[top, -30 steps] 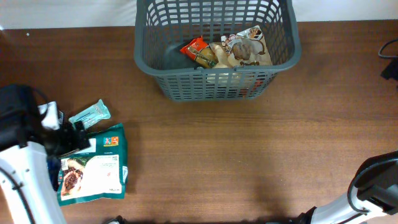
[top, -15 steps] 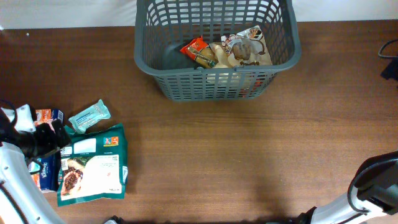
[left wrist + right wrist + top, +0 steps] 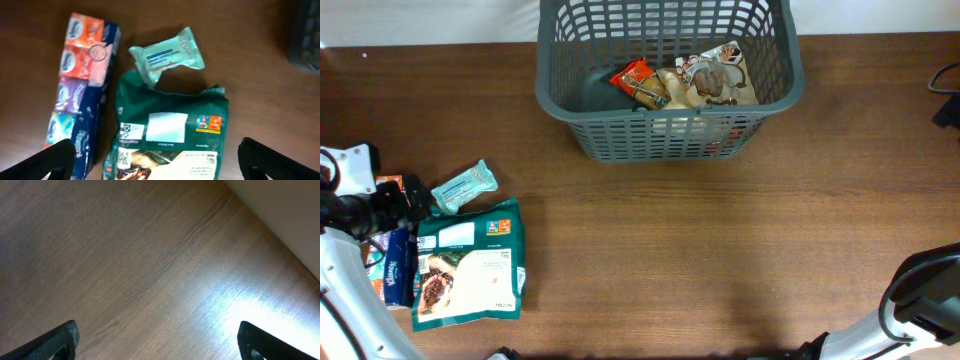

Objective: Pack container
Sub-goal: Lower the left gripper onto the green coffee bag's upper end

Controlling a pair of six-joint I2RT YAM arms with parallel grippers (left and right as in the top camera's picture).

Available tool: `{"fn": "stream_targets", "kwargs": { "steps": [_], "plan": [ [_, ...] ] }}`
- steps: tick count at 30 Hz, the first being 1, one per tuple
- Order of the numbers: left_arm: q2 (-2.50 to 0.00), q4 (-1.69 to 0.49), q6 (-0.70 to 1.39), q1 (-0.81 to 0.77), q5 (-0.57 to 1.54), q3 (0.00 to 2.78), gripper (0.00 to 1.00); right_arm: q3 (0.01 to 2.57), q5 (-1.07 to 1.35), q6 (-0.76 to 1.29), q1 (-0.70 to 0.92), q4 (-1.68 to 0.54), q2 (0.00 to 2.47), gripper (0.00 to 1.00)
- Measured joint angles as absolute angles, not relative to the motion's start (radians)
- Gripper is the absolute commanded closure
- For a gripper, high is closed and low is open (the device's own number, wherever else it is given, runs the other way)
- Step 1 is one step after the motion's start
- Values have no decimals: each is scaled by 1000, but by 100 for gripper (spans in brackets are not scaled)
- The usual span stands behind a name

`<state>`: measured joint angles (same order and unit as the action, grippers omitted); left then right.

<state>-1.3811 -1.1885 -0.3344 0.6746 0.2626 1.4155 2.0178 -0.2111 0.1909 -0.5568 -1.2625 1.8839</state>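
Observation:
The container (image 3: 620,135), a dark grey lattice basket, stands at the table's far middle. A red packet (image 3: 638,82) and a beige printed packet (image 3: 716,78) lie inside it. At the left lie a green food bag (image 3: 470,265), a mint wipes packet (image 3: 463,187) and a multi-coloured tissue pack (image 3: 392,262). My left gripper (image 3: 402,205) hovers open over these. In the left wrist view the green bag (image 3: 170,130) lies between its spread fingers, untouched, with the wipes packet (image 3: 167,54) and tissue pack (image 3: 80,85) beyond. My right gripper (image 3: 157,342) is open over bare wood.
The right arm's base (image 3: 920,300) sits at the table's near right corner. A dark cable (image 3: 947,95) lies at the right edge. A pale wall or cloth (image 3: 285,210) borders the table in the right wrist view.
My left arm has pulled back to the left, uncovering the tissue pack. The packets and basket have not moved.

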Motion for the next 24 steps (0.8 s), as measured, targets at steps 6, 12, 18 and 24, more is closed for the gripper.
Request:
{"fn": "stream_targets", "kwargs": {
  "steps": [6, 12, 18, 24],
  "plan": [
    [-1393, -1193, -457, 675, 470, 1415, 1, 2018, -211, 191, -557, -1262, 1884, 1],
    [-1468, -1251, -494, 675, 505, 1414, 1, 2018, -211, 191, -557, -1262, 1884, 1],
    [-1544, -1263, -501, 675, 420, 1410, 1, 2018, -211, 191, -557, -1262, 1884, 1],
    [-1556, -1246, -421, 685, 265, 1410, 1, 2018, -211, 191, -557, -1262, 1884, 1]
  ]
}}
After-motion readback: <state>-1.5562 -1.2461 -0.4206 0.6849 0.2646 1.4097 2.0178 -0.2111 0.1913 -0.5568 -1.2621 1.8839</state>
